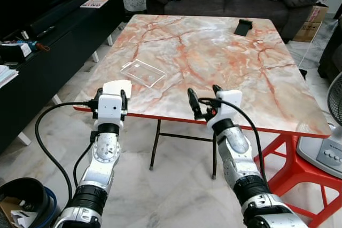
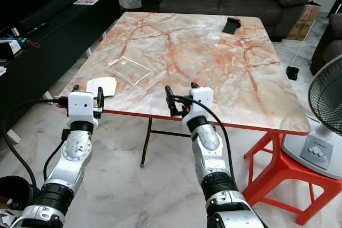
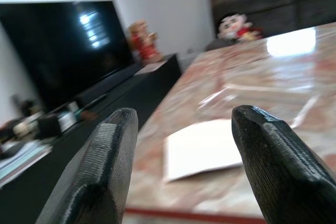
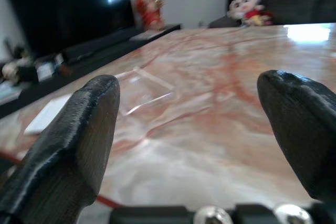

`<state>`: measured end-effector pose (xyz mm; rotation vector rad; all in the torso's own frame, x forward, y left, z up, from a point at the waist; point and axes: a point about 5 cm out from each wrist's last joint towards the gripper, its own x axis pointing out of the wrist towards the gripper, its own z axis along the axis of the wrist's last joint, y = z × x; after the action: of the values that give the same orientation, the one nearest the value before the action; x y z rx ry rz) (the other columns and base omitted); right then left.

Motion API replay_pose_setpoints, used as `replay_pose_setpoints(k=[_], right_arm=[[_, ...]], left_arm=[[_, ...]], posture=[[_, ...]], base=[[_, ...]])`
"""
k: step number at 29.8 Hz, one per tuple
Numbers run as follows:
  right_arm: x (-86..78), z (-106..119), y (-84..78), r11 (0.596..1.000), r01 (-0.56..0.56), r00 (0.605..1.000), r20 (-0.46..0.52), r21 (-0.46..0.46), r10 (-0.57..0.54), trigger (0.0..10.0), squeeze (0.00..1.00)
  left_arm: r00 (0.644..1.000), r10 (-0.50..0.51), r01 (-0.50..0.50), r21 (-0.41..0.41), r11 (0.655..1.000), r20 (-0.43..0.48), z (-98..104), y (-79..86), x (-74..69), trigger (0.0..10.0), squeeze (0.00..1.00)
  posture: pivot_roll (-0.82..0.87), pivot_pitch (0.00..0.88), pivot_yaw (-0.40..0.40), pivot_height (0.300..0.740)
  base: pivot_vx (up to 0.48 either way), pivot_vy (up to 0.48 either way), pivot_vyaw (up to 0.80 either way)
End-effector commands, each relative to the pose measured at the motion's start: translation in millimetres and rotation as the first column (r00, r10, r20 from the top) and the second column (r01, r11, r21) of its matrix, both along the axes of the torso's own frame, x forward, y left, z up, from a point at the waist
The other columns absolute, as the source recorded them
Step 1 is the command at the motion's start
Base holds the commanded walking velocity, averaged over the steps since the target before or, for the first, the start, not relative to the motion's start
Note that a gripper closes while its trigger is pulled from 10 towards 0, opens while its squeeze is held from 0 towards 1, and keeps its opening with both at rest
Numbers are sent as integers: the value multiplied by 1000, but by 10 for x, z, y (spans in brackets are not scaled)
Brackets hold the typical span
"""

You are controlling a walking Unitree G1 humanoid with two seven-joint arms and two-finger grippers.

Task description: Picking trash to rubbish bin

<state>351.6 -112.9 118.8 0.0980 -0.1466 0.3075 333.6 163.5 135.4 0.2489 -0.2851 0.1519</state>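
A white piece of paper [image 1: 117, 87] lies at the near left corner of the marble table [image 1: 214, 57]. Just beyond it rests a clear plastic package [image 1: 142, 72], flat on the top. My left gripper [image 1: 111, 94] hovers at the table's front edge right before the paper, fingers open and holding nothing; the left wrist view has the paper [image 3: 205, 148] between the fingers [image 3: 105, 150]. My right gripper [image 1: 204, 97] stands open at the front edge near the middle, also holding nothing, and its wrist view looks across toward the plastic package [image 4: 142, 90].
A black object [image 1: 244, 26] lies at the table's far right. A dark round bin [image 1: 26, 201] sits on the floor at lower left. A black TV cabinet [image 1: 53, 36] runs along the left; a fan [image 1: 334, 110] and red stool [image 1: 288, 158] stand right.
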Motion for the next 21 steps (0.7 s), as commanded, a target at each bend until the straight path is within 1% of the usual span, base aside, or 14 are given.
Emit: replay_pose_setpoints(k=[1, 5, 10, 12, 15, 16, 21], right_arm=[[2, 12, 80, 999, -16, 1000, -9, 30, 16, 10000, 0], [4, 13, 73, 999, -11, 1000, -12, 52, 12, 10000, 0], [4, 23, 89, 999, -19, 1000, -7, 32, 19, 10000, 0], [3, 31, 100, 999, -23, 1000, 2, 22, 23, 10000, 0], [5, 30, 121, 999, -27, 1000, -2, 19, 27, 10000, 0], [5, 27, 129, 999, -26, 1000, -8, 34, 26, 10000, 0], [4, 43, 146, 998, -33, 999, -1, 53, 33, 10000, 0]], left_arm=[[999, 29, -29, -24, 999, -27, -20, 85, 1, 10000, 0], [999, 39, -41, -52, 998, -35, -32, 100, 5, 10000, 0], [999, 33, -35, -54, 998, -30, -1, 97, 19, 10000, 0], [999, 32, -33, -54, 998, -28, 12, 100, 24, 10000, 0], [999, 30, -32, -55, 998, -27, 25, 101, 30, 10000, 0], [999, 28, -30, -55, 998, -32, 18, 98, 32, 10000, 0], [999, 21, -23, -59, 998, -37, 9, 77, 35, 10000, 0]], posture=[[25, 0, 4, 740], [24, 0, 4, 740], [25, 0, 10, 740], [26, 0, 10, 740], [27, 0, 11, 740], [27, 0, 11, 740], [27, 0, 11, 740]], base=[[311, 0, 0], [312, 0, 0], [315, 0, 0], [322, 0, 406], [333, 0, 733], [341, 0, 0], [341, 0, 0]])
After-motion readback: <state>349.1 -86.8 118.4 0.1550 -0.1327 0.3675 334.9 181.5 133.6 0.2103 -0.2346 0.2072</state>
